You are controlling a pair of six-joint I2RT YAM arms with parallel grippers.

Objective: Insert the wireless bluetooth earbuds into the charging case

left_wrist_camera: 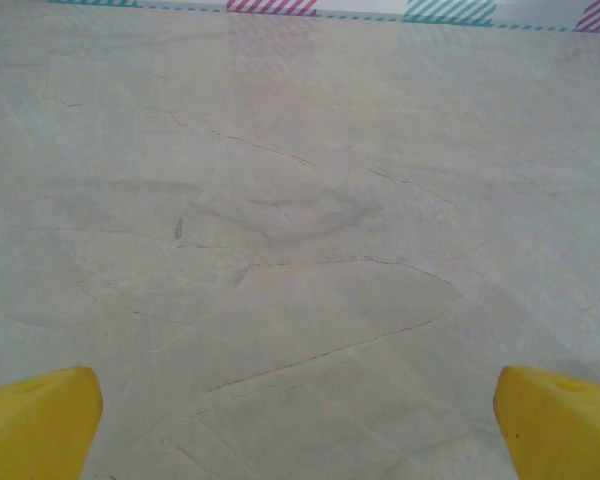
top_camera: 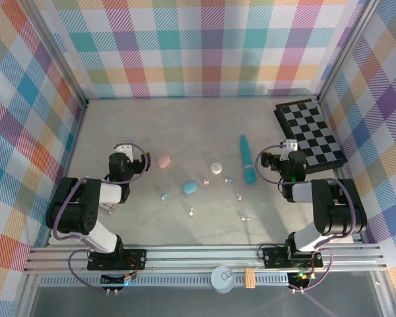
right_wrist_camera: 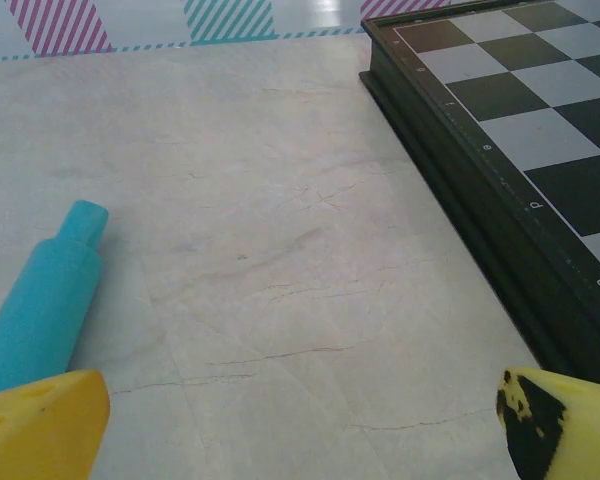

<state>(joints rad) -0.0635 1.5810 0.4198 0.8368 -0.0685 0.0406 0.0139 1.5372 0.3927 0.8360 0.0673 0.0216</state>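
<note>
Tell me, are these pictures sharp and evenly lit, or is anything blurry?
Top external: soft, even light, faint shadows, the earbuds mere specks. Left wrist: the table slightly hazy, the yellow fingertips blurred at the corners. Right wrist: chessboard crisp, teal stick softer up close.

Bright even light, soft shadows, slightly soft wrist views

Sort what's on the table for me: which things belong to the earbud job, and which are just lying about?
For the job:
- pink case, blue case, white case
- six tiny earbuds, loose on the table around the cases

Just lying about:
- teal stick, right of the white case
- chessboard, far right corner
</note>
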